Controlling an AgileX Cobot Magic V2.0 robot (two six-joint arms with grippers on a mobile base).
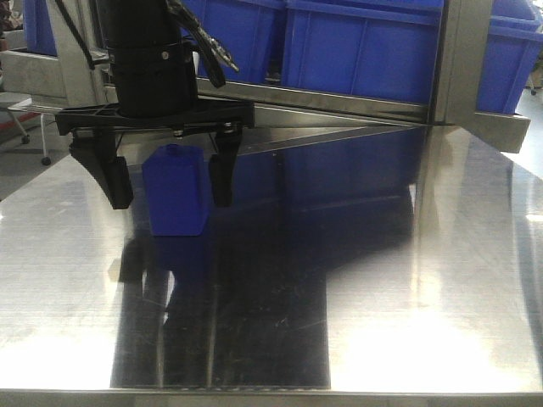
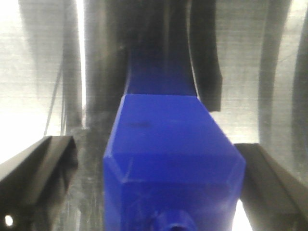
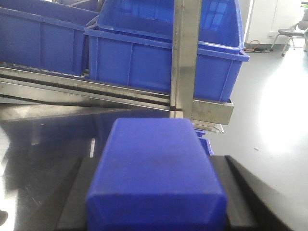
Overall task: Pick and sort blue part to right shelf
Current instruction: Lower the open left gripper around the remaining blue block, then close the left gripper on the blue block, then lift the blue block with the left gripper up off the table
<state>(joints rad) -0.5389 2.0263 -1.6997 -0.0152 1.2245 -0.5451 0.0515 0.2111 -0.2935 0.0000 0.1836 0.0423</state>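
The blue part is showing a bright, even blue, and the fingers of the right gripper on either side are showing matte black. On the left, the other blue block is showing the same deep blue, and the left gripper is showing black all over. The table is gleaming silver, its brushed steel carrying fine straight lines, dark blue and black reflections, and white glare near the front edge. On the far side, the right shelf is shining grey steel and its bins are glowing saturated blue. The floor is looking pale grey.
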